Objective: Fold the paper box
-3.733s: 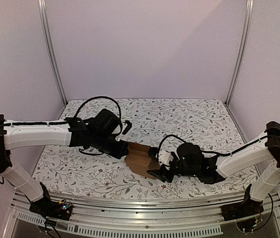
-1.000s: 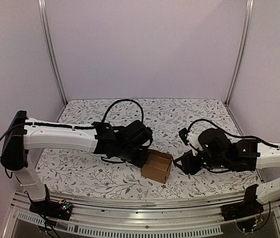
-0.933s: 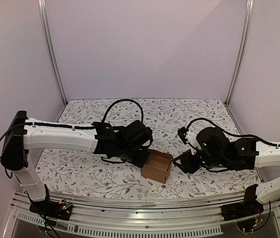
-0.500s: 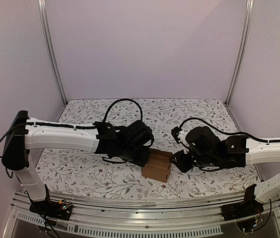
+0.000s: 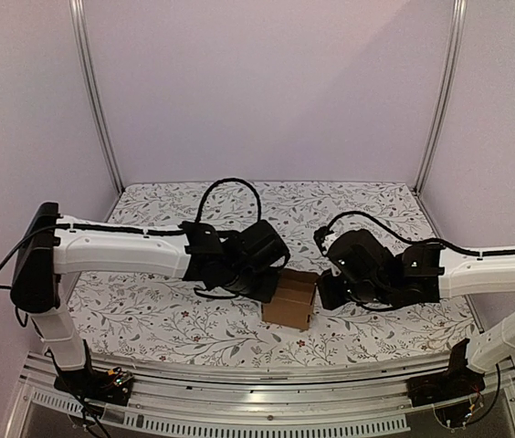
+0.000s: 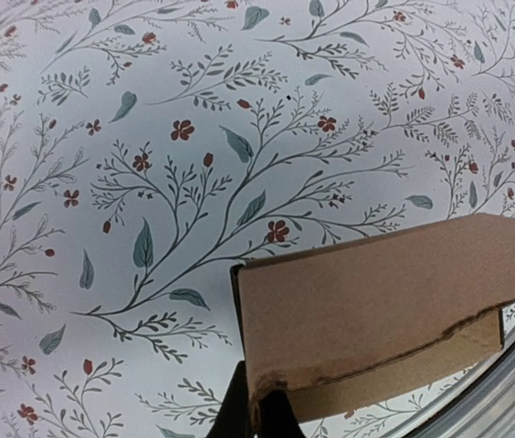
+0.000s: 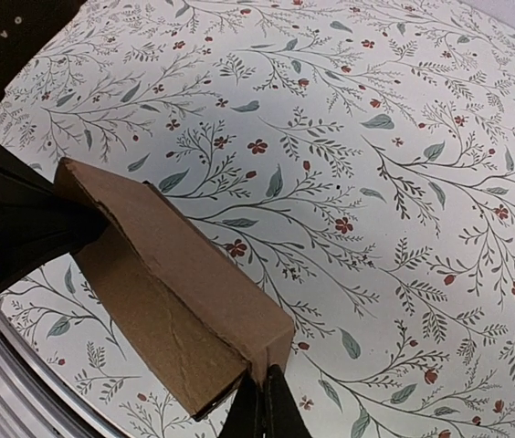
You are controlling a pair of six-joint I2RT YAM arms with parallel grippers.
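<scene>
The paper box (image 5: 291,301) is a small brown open-topped carton standing on the floral tablecloth (image 5: 358,219) between the two arms. My left gripper (image 5: 267,286) is at its left side. In the left wrist view the gripper (image 6: 254,407) is shut on a wall of the box (image 6: 376,306), with a dark finger on each face. My right gripper (image 5: 322,294) meets the box's right side. In the right wrist view the gripper (image 7: 264,391) is shut on the near corner edge of the box (image 7: 175,274). The left gripper's black body (image 7: 6,228) shows at the box's far end.
A metal rail (image 5: 257,374) runs along the near table edge, close to the box; it also shows as the rail (image 6: 513,383) at lower right of the left wrist view. Pale walls and two aluminium posts (image 5: 98,109) close in the back and sides.
My right arm has moved left up to the box and its jaws have closed on the right wall. The left gripper has kept its hold, and the box has barely shifted.
</scene>
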